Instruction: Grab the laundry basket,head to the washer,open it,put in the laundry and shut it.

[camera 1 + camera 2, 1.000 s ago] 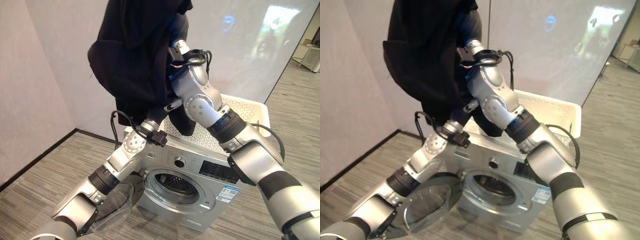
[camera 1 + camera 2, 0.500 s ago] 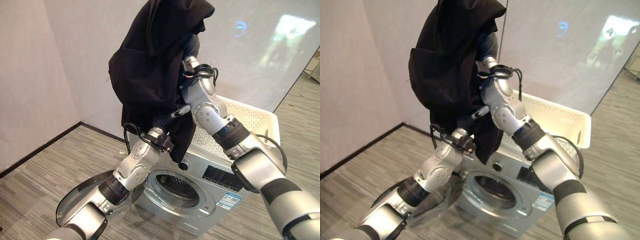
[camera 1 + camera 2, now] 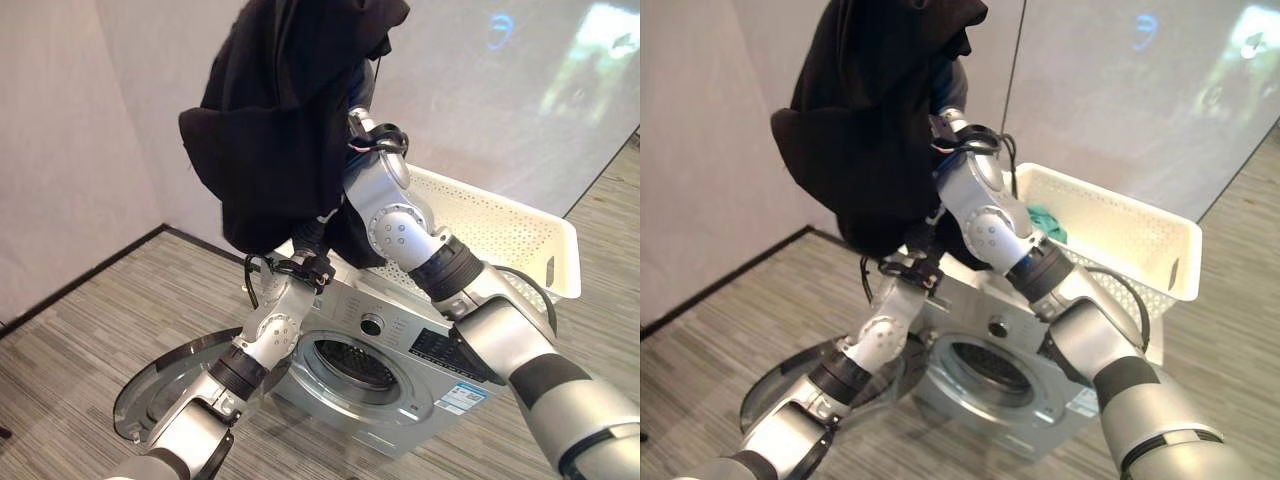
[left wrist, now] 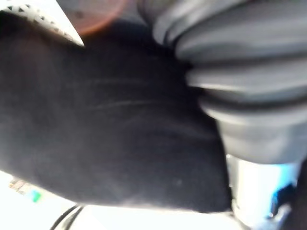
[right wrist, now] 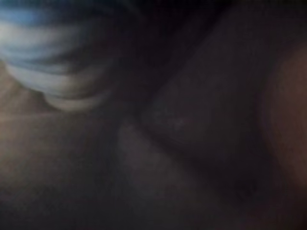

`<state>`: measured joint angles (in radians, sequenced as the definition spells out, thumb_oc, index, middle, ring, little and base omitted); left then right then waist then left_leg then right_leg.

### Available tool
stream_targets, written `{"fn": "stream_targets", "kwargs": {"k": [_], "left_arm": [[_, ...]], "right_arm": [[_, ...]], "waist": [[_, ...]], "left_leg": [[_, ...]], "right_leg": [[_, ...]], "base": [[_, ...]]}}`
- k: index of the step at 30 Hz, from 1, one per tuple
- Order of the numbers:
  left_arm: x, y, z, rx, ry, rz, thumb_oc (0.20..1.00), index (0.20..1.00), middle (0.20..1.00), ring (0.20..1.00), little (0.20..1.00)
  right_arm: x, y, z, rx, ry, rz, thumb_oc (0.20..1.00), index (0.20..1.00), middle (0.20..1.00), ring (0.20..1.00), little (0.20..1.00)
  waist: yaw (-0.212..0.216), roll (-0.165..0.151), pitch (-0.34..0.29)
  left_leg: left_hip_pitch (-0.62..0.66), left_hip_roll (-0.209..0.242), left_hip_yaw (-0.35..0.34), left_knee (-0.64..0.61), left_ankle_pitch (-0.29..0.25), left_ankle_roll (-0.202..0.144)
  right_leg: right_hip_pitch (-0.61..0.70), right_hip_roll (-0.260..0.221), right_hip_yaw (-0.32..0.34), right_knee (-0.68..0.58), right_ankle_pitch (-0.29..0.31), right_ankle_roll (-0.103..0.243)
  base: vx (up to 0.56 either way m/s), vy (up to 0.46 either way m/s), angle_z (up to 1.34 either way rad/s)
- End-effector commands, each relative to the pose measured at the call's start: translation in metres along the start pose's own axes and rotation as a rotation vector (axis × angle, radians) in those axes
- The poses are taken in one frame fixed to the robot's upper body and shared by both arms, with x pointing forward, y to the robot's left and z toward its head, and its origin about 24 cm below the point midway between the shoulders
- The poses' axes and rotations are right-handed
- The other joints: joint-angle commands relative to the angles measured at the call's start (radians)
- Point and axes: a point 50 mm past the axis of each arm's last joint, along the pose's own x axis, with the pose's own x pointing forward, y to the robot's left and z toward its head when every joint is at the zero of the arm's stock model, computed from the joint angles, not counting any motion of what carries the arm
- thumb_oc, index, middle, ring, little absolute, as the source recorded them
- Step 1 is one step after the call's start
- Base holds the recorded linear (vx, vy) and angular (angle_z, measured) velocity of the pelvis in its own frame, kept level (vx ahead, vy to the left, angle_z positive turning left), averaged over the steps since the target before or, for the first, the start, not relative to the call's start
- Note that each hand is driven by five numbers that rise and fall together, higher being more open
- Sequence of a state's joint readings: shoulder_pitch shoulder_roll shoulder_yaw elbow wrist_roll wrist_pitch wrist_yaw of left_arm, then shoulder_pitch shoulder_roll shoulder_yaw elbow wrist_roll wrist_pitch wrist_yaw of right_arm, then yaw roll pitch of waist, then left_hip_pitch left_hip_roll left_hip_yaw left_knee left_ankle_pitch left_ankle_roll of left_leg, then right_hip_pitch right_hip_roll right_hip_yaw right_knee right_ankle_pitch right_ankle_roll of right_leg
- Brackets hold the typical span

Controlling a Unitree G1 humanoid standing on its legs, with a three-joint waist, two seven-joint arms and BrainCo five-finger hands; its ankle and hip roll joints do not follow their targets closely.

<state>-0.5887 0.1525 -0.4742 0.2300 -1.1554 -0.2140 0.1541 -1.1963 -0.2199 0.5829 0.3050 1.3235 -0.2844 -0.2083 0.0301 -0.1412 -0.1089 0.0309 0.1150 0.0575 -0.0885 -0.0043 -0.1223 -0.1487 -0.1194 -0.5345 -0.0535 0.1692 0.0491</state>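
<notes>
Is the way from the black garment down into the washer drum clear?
Mostly: the washer door is swung open and the drum opening is bare. The black garment hangs above, draped over both arms.

The black garment (image 3: pixel 280 120) hangs at 11 o'clock, and more of the white laundry basket (image 3: pixel 500 225) now shows. The washer door (image 3: pixel 160 395) is now seen lying fully open at 7 o'clock.
</notes>
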Motion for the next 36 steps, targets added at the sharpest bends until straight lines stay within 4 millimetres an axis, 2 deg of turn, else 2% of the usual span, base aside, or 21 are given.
{"fn": "stream_targets", "kwargs": {"k": [1,6,7,8,9,11,16,21,22,23,24,26,27,28,29,30,31,32,34,35,36], "left_arm": [[0.011,-0.016,0.009,-0.050,-0.045,-0.057,1.000,1.000,1.000,1.000,1.000],[0.011,-0.013,0.013,-0.057,-0.069,-0.035,1.000,1.000,1.000,1.000,1.000],[0.011,-0.013,0.015,-0.055,-0.076,-0.035,0.947,0.947,0.947,0.947,0.947],[0.012,-0.014,0.018,-0.055,-0.088,-0.037,0.592,0.592,0.592,0.592,0.592],[0.013,-0.014,0.019,-0.053,-0.096,-0.035,0.200,0.200,0.200,0.200,0.200],[0.015,-0.015,0.029,-0.020,-0.140,-0.033,0.200,0.200,0.200,0.200,0.200],[0.013,-0.015,0.038,0.043,-0.180,-0.045,0.200,0.200,0.200,0.200,0.200],[0.001,-0.016,0.044,0.108,-0.207,-0.114,0.200,0.200,0.200,0.200,0.200],[-0.008,-0.013,0.046,0.110,-0.220,-0.131,0.200,0.200,0.200,0.200,0.200],[-0.008,-0.013,0.046,0.110,-0.219,-0.132,0.200,0.200,0.200,0.200,0.200],[-0.017,-0.010,0.048,0.117,-0.232,-0.150,0.200,0.200,0.200,0.200,0.200],[-0.022,-0.010,0.049,0.105,-0.238,-0.163,0.200,0.200,0.200,0.200,0.200],[-0.031,-0.010,0.054,0.088,-0.260,-0.195,0.200,0.200,0.200,0.200,0.200],[-0.038,-0.012,0.054,0.063,-0.264,-0.224,0.200,0.200,0.200,0.200,0.200],[-0.046,-0.009,0.055,0.068,-0.269,-0.239,0.200,0.200,0.200,0.200,0.200],[-0.049,-0.010,0.054,0.050,-0.267,-0.255,0.200,0.200,0.200,0.200,0.200],[-0.055,-0.008,0.050,0.022,-0.248,-0.264,0.200,0.200,0.200,0.200,0.200],[-0.059,-0.006,0.048,-0.005,-0.241,-0.268,0.200,0.200,0.200,0.200,0.200],[-0.066,-0.004,0.050,-0.002,-0.238,-0.279,0.200,0.200,0.200,0.200,0.200],[-0.080,0.010,0.061,0.021,-0.273,-0.243,0.200,0.200,0.200,0.200,0.200],[-0.092,0.017,0.069,0.026,-0.299,-0.235,0.200,0.200,0.200,0.200,0.200]], "right_arm": [[0.022,0.045,0.026,0.050,-0.137,0.146,0.200,0.200,0.200,0.200,0.200],[0.019,0.046,0.026,0.044,-0.137,0.163,0.200,0.200,0.200,0.200,0.200],[0.018,0.046,0.027,0.045,-0.139,0.165,0.200,0.200,0.200,0.200,0.200],[0.018,0.046,0.027,0.045,-0.141,0.165,0.200,0.200,0.200,0.200,0.200],[0.016,0.044,0.028,0.047,-0.144,0.161,0.200,0.200,0.200,0.200,0.200],[0.013,0.034,0.034,0.034,-0.166,0.131,0.200,0.200,0.200,0.200,0.200],[0.009,0.016,0.045,-0.052,-0.185,0.090,0.200,0.200,0.200,0.200,0.200],[-0.004,-0.022,0.063,-0.310,-0.148,0.025,0.200,0.200,0.200,0.200,0.200],[-0.014,-0.034,0.071,-0.426,-0.108,0.040,0.200,0.200,0.200,0.200,0.200],[-0.014,-0.034,0.071,-0.427,-0.109,0.039,0.200,0.200,0.200,0.200,0.200],[-0.025,-0.040,0.080,-0.504,-0.081,0.065,0.235,0.235,0.235,0.235,0.235],[-0.034,-0.045,0.082,-0.555,-0.062,0.080,0.272,0.272,0.272,0.272,0.272],[-0.053,-0.053,0.085,-0.644,-0.011,0.121,0.213,0.213,0.213,0.213,0.213],[-0.068,-0.062,0.089,-0.709,0.014,0.113,0.209,0.209,0.209,0.209,0.209],[-0.083,-0.066,0.088,-0.776,0.090,0.158,0.379,0.379,0.379,0.379,0.379],[-0.090,-0.070,0.089,-0.776,0.109,0.149,0.467,0.467,0.467,0.467,0.467],[-0.096,-0.071,0.083,-0.797,0.167,0.185,0.784,0.784,0.784,0.784,0.784],[-0.102,-0.068,0.079,-0.822,0.210,0.226,1.000,1.000,1.000,1.000,1.000],[-0.108,-0.070,0.078,-0.830,0.236,0.239,1.000,1.000,1.000,1.000,1.000],[-0.123,-0.069,0.086,-0.928,0.235,0.257,1.000,1.000,1.000,1.000,1.000],[-0.141,-0.071,0.097,-1.034,0.252,0.254,1.000,1.000,1.000,1.000,1.000]], "waist": [[0.004,-0.050,-0.012],[-0.001,-0.055,-0.012],[-0.002,-0.055,-0.012],[-0.003,-0.054,-0.011],[-0.004,-0.054,-0.010],[-0.006,-0.052,-0.005],[-0.008,-0.050,0.002],[-0.016,-0.044,0.025],[-0.013,-0.037,0.034],[-0.014,-0.039,0.032],[-0.017,-0.033,0.035],[-0.016,-0.028,0.036],[-0.017,-0.018,0.039],[-0.021,-0.008,0.039],[-0.021,0.002,0.042],[-0.020,0.005,0.041],[-0.017,0.011,0.050],[-0.015,0.010,0.057],[-0.010,0.012,0.062],[-0.011,0.017,0.077],[-0.013,0.024,0.078]], "left_leg": [[-0.023,-0.022,0.089,0.001,0.074,-0.035],[-0.024,-0.018,0.096,0.001,0.076,-0.037],[-0.024,-0.017,0.096,0.001,0.075,-0.037],[-0.024,-0.016,0.097,0.001,0.076,-0.038],[-0.025,-0.015,0.097,0.001,0.078,-0.039],[-0.028,-0.013,0.095,0.001,0.080,-0.042],[-0.030,-0.010,0.095,0.001,0.084,-0.045],[-0.037,-0.006,0.103,0.001,0.087,-0.048],[-0.031,-0.004,0.112,0.001,0.085,-0.050],[-0.034,-0.007,0.110,0.001,0.089,-0.048],[-0.035,-0.010,0.117,0.001,0.088,-0.045],[-0.033,-0.012,0.121,0.001,0.090,-0.044],[-0.025,-0.016,0.135,0.001,0.085,-0.037],[-0.017,-0.022,0.151,0.001,0.083,-0.031],[-0.003,-0.031,0.178,0.001,0.087,-0.024],[0.006,-0.036,0.194,0.001,0.085,-0.021],[0.015,-0.048,0.214,0.021,0.081,-0.015],[0.008,-0.053,0.238,0.057,0.059,-0.011],[0.000,-0.062,0.257,0.086,0.036,0.000],[0.013,-0.087,0.281,0.118,-0.028,0.038],[0.028,-0.103,0.293,0.111,-0.043,0.058]], "right_leg": [[0.105,-0.016,0.052,-0.025,0.005,0.099],[0.104,-0.012,0.052,-0.025,0.001,0.097],[0.105,-0.012,0.052,-0.025,0.000,0.096],[0.105,-0.012,0.051,-0.024,-0.001,0.095],[0.105,-0.012,0.049,-0.023,-0.002,0.095],[0.107,-0.012,0.042,-0.019,-0.005,0.094],[0.111,-0.014,0.029,-0.015,-0.007,0.094],[0.116,-0.024,0.002,-0.001,-0.015,0.096],[0.125,-0.025,-0.008,0.000,-0.015,0.099],[0.123,-0.028,-0.010,0.000,-0.013,0.099],[0.126,-0.031,-0.017,-0.002,-0.015,0.101],[0.128,-0.033,-0.020,0.000,-0.014,0.103],[0.134,-0.039,-0.024,0.001,-0.017,0.107],[0.140,-0.046,-0.027,0.001,-0.016,0.110],[0.149,-0.055,-0.027,-0.004,-0.013,0.114],[0.156,-0.058,-0.028,-0.007,-0.015,0.115],[0.161,-0.067,-0.018,-0.009,-0.015,0.117],[0.164,-0.078,-0.009,-0.007,-0.015,0.119],[0.158,-0.089,0.008,0.004,-0.013,0.123],[0.141,-0.111,0.050,0.023,-0.001,0.132],[0.125,-0.119,0.072,0.039,0.007,0.138]], "base": [[0.00,-0.022,0.03],[0.00,0.000,0.00],[0.00,0.000,0.00],[0.00,0.000,0.00],[0.00,0.000,0.00],[0.00,0.000,0.00],[0.01,-0.010,0.10],[0.01,0.006,0.11],[0.01,0.014,0.23],[0.02,0.037,0.22],[0.01,0.028,0.06],[0.03,0.048,0.20],[0.06,0.093,0.34],[0.07,0.131,0.22],[0.05,0.120,0.26],[0.02,0.138,0.09],[-0.02,0.117,-0.06],[-0.05,0.142,-0.20],[-0.08,0.159,-0.32],[-0.14,0.252,-0.36],[-0.13,0.232,-0.16]]}}
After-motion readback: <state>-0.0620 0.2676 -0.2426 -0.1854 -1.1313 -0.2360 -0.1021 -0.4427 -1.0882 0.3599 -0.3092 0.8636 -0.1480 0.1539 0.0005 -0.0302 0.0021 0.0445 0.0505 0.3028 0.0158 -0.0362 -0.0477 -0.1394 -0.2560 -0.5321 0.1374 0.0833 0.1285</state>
